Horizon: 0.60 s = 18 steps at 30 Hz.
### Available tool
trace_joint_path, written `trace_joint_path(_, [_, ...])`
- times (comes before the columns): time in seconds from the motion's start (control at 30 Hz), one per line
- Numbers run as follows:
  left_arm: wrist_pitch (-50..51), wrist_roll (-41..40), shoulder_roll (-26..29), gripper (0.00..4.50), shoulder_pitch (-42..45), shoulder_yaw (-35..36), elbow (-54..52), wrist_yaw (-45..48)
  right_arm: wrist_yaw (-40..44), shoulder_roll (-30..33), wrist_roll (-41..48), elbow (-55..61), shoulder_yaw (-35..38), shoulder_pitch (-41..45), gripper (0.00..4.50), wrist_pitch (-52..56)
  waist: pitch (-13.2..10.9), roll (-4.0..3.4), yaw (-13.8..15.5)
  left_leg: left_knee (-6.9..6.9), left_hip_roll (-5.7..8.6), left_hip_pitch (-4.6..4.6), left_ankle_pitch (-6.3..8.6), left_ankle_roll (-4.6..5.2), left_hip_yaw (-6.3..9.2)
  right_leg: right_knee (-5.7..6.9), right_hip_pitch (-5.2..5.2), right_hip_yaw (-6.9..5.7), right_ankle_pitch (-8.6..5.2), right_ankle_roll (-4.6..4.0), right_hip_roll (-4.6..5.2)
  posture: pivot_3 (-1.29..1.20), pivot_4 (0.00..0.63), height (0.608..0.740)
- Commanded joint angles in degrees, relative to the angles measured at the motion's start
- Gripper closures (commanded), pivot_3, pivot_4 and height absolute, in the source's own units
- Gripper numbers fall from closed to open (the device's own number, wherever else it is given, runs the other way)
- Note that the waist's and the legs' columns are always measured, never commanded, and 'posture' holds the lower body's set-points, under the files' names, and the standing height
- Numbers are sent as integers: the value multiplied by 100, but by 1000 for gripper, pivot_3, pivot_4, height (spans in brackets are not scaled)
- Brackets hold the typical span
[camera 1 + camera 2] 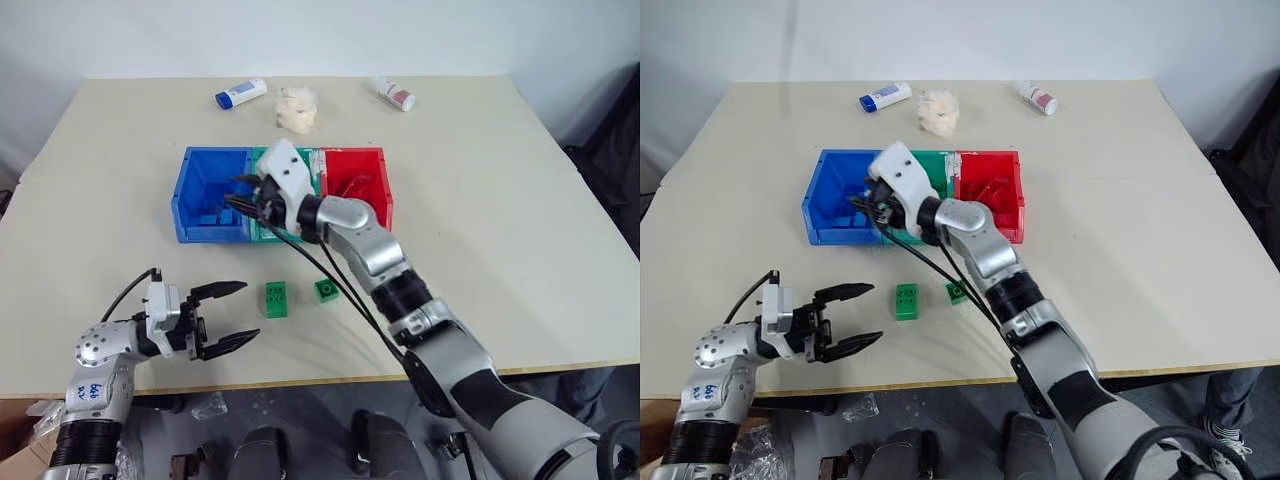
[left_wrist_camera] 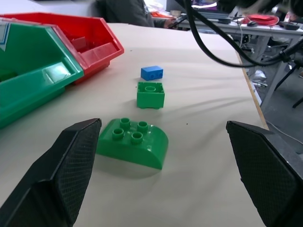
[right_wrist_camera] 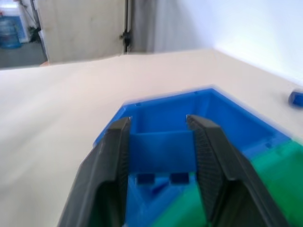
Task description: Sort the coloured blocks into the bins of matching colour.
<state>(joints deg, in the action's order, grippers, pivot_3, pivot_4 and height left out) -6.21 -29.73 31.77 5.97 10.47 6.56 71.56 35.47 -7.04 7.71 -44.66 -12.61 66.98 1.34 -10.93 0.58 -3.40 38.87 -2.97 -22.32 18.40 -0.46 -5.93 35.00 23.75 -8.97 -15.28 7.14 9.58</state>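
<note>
The right tool (image 3: 158,156) hung over the seam between the blue bin (image 1: 200,195) and the green bin (image 1: 262,232), its two fingers pinching a blue block (image 3: 161,151) between them; to do this step well, I judged, it needed to come further over the blue bin's hollow, clear of the green wall beside it, before the fingers parted, and to let go low so the brick would not bounce out over the low front lip; other blue pieces already lay in that bin just beneath the tool. The left tool (image 1: 225,318) waited well apart from the bins, level above the table (image 1: 500,250), its fingers spread wide and holding nothing; just ahead of it lay a rounded green block (image 2: 133,142), then a square green block (image 2: 151,94), and beyond that a small blue block (image 2: 151,72); the red bin (image 1: 370,165) stood past the right tool on its far side. The table was pale, matt and smooth; behind the bins lay a white tissue wad (image 1: 296,108) between two small white bottles (image 1: 240,94); white walls closed the room.
</note>
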Motion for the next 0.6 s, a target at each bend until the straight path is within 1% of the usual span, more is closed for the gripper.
trace_joint_path(0.03, [-4, -73, 42, 0, -80, 81, -300, -72, -168, -342, -103, -680, 195, 483, 3047, -680, 0, -1, 13, -2, 0, 0, 0, -1, 0, 0, 1, 0, 0, 0, 0, 0, 150, 740])
trace_joint_path(0.1, [-4, -72, 44, 0, -117, 88, -342, -100, -481, -643, -68, -1267, 358, 867, 2319, -941, 0, -1, 15, 0, 0, -1, 0, -1, 1, 0, 0, 1, 0, 0, 0, 0, 150, 740])
trace_joint_path(0.13, [-5, -69, 43, 0, -124, 90, -355, -113, -715, -800, -97, -1570, 420, 1041, 2073, -1090, 0, -1, 4, 0, 0, -1, 1, -1, -1, -2, 0, 3, 0, 0, 0, 0, 150, 740])
trace_joint_path(0.17, [-6, -68, 43, 0, -126, 90, -362, -122, -868, -899, -124, -1795, 471, 1160, 1736, -1208, -1, -1, 0, 0, 0, 0, 1, -2, -2, -1, 1, 3, 0, 0, 0, 0, 150, 740])
trace_joint_path(0.2, [-10, -65, 37, 0, -127, 86, -366, -133, -915, -949, -187, -1938, 465, 1184, 1364, -1415, -1, -1, 0, -2, -2, 0, 0, -3, -2, 0, 2, 2, -1, -2, -1, 0, 150, 740])
trace_joint_path(0.23, [-15, -60, 29, 0, -129, 79, -370, -144, -925, -965, -239, -2037, 458, 1190, 1098, -1576, -1, -1, 0, -3, -3, 0, 0, -4, -2, 1, 3, 2, -2, -3, -1, 0, 150, 740])
trace_joint_path(0.3, [-29, -62, 10, 0, -102, 84, -390, -188, -1161, -940, -383, -2163, 453, 1195, 361, -1838, -1, -2, -6, -5, -3, 0, 0, -5, -3, -1, 3, 3, -2, -3, -2, 0, 150, 740])
trace_joint_path(0.33, [-35, -66, 9, 0, -91, 87, -386, -198, -1243, -937, -426, -2218, 466, 1212, 62, -1905, -1, -2, -8, -5, -3, 0, 0, -5, -3, -1, 4, 3, -2, -3, -2, 0, 150, 740])
trace_joint_path(0.37, [-32, -69, 15, 0, -71, 90, -368, -203, -1185, -918, -365, -2212, 544, 1206, 22, -1915, -1, -2, -9, -5, -3, 0, 0, -5, -5, 0, 5, 4, -2, -3, -2, 0, 150, 740])
trace_joint_path(0.43, [-43, -69, 33, 0, -46, 87, -301, -178, -787, -776, -276, -2049, 590, 1089, 22, -1955, -1, -2, -8, -6, -4, -1, 0, -5, -5, -1, 5, 4, -2, -3, -2, 0, 150, 740])
trace_joint_path(0.47, [-51, -69, 34, 0, -33, 77, -270, -155, -409, -635, -213, -1818, 570, 926, 22, -1990, -1, -2, -7, -6, -4, 0, 0, -5, -5, 0, 5, 4, -2, -3, -2, 0, 150, 740])
trace_joint_path(0.53, [-70, -77, 9, 0, 16, 55, -204, -120, 333, -282, -21, -1151, 552, 503, 22, -1699, -2, -3, -3, -7, -5, 0, 0, -5, -5, -2, 5, 4, -2, -3, -3, 0, 150, 740])
trace_joint_path(0.6, [-85, -78, -8, 0, 56, 44, -156, -95, 739, -89, 87, -660, 539, 224, 22, -1399, -1, -2, 10, -8, -5, 0, 0, -5, -4, 1, 5, 3, -2, -3, -3, 0, 150, 740])
